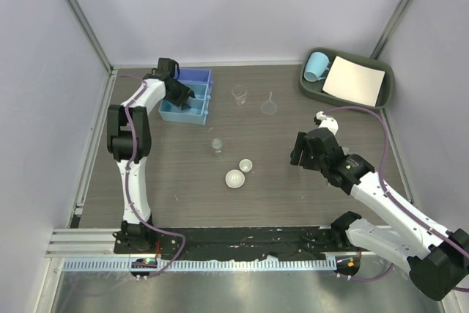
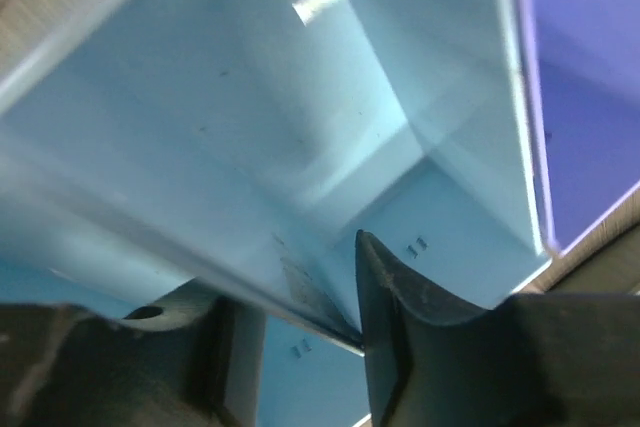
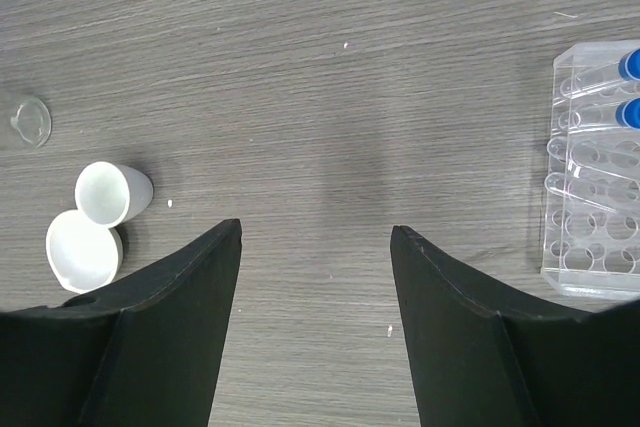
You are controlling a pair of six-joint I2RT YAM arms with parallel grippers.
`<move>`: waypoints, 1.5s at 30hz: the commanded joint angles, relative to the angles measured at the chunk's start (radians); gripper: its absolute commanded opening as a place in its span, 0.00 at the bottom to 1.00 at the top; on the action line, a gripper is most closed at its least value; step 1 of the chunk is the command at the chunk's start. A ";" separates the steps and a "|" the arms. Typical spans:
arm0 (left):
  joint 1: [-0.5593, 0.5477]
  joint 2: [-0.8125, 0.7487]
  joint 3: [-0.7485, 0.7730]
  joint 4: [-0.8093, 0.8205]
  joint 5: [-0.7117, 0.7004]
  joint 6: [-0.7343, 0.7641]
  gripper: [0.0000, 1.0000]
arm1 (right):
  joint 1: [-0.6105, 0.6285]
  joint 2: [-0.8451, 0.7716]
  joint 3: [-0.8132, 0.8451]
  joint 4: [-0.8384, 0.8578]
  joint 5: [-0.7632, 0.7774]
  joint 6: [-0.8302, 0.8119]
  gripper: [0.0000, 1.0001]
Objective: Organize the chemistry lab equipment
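Note:
My left gripper [image 1: 183, 96] reaches into a light-blue divided bin [image 1: 192, 111] at the back left. In the left wrist view its jaws [image 2: 290, 282] stand apart astride a bin wall [image 2: 250, 147], whose edge touches the right finger [image 2: 395, 317]. My right gripper [image 1: 299, 150] is open and empty above bare table [image 3: 316, 232]. Two white round dishes [image 1: 239, 172] sit mid-table and also show in the right wrist view [image 3: 95, 222]. A small beaker [image 1: 217, 144], a larger beaker [image 1: 239, 94] and a clear funnel [image 1: 269, 105] stand apart. The clear tube rack [image 3: 595, 177] holds blue-capped tubes [image 3: 628, 87].
A dark green tray [image 1: 311, 89] at the back right holds a light-blue mug [image 1: 316, 66] and a white paper sheet [image 1: 355, 80]. The rack is mostly hidden behind my right arm in the top view. Walls close in the table's back and sides.

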 commanded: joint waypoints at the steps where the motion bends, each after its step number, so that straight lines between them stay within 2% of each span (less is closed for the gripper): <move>1: 0.010 -0.051 -0.048 -0.019 -0.007 0.055 0.35 | 0.012 -0.023 0.001 0.028 -0.005 0.007 0.67; 2: 0.013 -0.063 -0.055 -0.019 -0.004 0.060 0.29 | 0.014 -0.026 0.001 0.027 -0.006 0.009 0.67; 10: 0.041 -0.105 -0.101 -0.066 0.019 0.147 0.15 | 0.032 -0.051 0.003 0.011 -0.003 0.018 0.66; 14: 0.056 -0.129 -0.120 -0.106 0.019 0.198 0.04 | 0.043 -0.038 0.015 0.019 -0.026 0.006 0.66; 18: 0.070 -0.178 -0.187 -0.120 0.016 0.236 0.00 | 0.051 0.023 0.056 0.031 -0.080 -0.032 0.66; 24: 0.076 -0.250 -0.304 -0.119 -0.001 0.290 0.00 | 0.123 0.202 0.216 0.044 -0.111 -0.100 0.67; 28: 0.073 -0.289 -0.388 -0.091 0.037 0.311 0.00 | 0.192 0.366 0.334 0.045 -0.078 -0.149 0.73; 32: 0.073 -0.342 -0.486 -0.065 0.040 0.336 0.00 | 0.226 0.506 0.467 0.063 -0.127 -0.184 0.76; 38: 0.075 -0.342 -0.493 -0.082 0.040 0.364 0.00 | 0.288 0.748 0.653 0.063 -0.180 -0.269 0.79; 45: 0.073 -0.358 -0.499 -0.082 0.052 0.374 0.00 | 0.311 0.931 0.802 0.089 -0.219 -0.307 0.79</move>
